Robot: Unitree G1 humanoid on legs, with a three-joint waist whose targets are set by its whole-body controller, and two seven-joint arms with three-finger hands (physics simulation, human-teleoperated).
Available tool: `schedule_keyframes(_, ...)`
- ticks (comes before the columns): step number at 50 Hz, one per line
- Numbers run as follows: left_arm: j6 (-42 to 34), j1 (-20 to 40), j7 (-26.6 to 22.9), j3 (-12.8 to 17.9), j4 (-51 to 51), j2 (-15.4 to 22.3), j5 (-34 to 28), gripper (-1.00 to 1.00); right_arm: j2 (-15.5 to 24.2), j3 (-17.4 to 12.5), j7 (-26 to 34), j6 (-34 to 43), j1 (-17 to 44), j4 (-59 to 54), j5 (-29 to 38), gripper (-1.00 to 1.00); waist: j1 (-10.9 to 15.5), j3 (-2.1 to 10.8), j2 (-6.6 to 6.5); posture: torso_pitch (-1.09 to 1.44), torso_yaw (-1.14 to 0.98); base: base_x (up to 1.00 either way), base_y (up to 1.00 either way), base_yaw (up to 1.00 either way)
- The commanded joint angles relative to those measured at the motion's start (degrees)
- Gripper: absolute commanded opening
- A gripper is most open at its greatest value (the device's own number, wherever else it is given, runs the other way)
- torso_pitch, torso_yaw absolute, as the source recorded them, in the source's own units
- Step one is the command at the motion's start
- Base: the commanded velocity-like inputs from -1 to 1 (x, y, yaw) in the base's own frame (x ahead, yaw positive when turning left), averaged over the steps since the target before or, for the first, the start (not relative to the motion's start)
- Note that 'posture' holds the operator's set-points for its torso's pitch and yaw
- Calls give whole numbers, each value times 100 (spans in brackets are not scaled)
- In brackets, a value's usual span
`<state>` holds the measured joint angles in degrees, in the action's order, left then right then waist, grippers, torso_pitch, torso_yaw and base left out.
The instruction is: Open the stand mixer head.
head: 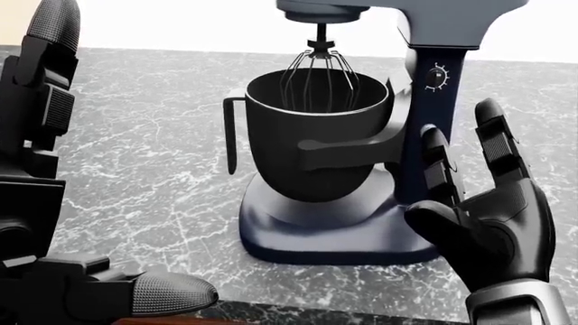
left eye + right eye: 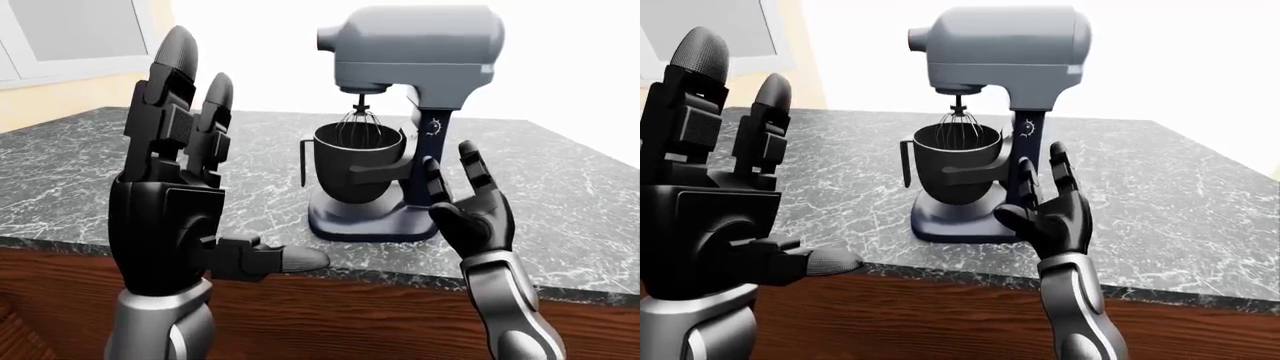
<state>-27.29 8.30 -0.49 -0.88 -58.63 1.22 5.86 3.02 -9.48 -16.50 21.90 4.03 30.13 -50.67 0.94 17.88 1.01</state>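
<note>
A stand mixer [image 2: 420,135] with a grey head [image 2: 415,49] and a dark blue column and base stands on the marble counter [image 2: 250,157]. Its head is down, and the whisk [image 1: 318,71] hangs into the black bowl [image 1: 312,139]. My right hand [image 1: 479,203] is raised open just right of the column, palm toward the mixer, touching nothing. My left hand [image 2: 185,187] is held up open near the camera at the left of the left-eye view, well apart from the mixer.
The counter's near edge [image 2: 400,274] runs above dark wood cabinet fronts [image 2: 330,322]. A window frame [image 2: 70,37] and yellow wall lie at the top left. A speed dial [image 1: 437,76] sits on the mixer's column.
</note>
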Motion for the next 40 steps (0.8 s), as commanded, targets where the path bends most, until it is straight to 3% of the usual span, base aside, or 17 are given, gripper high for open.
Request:
schedule_keyframes(1, 87, 111, 11, 2, -90, 3, -3, 87, 19, 10, 56, -84, 131, 143, -6, 100, 4, -15, 2, -41, 0, 0, 0, 0)
schedule_keyframes(40, 86, 117, 4, -10, -94, -5, -34, 87, 38, 20, 118, -190, 299, -114, 84, 100, -12, -22, -11, -41, 0, 0, 0, 0)
